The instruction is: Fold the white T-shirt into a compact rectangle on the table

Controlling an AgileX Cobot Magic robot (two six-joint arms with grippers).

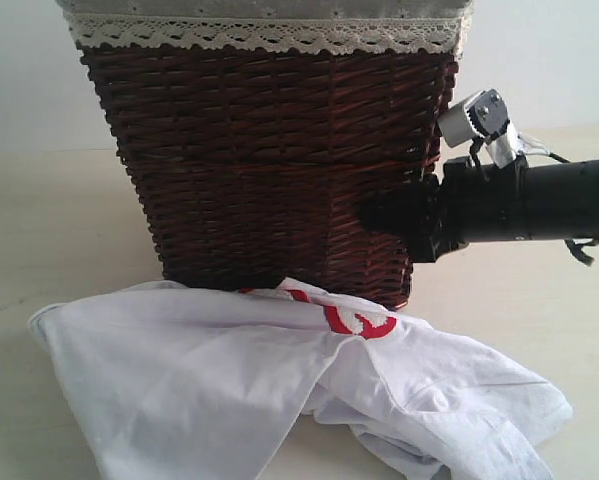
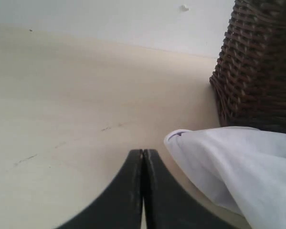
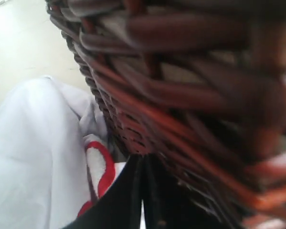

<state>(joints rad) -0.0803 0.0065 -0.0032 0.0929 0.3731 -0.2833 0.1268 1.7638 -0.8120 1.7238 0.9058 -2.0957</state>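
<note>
Here, white T-shirt (image 1: pixel 209 390) beside wicker basket (image 1: pixel 269 160)

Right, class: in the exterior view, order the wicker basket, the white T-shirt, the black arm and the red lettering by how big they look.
1. wicker basket, although its top is cut off
2. white T-shirt, nearly as large and nearer the camera, so this is a close call
3. black arm
4. red lettering

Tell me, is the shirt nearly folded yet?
Not yet. Nothing looks folded: the white T-shirt lies crumpled on the table in front of the wicker basket. Nothing is in hand: the left hand is shut beside the shirt and the right hand is shut by the basket's side. All the folding is left.
</note>
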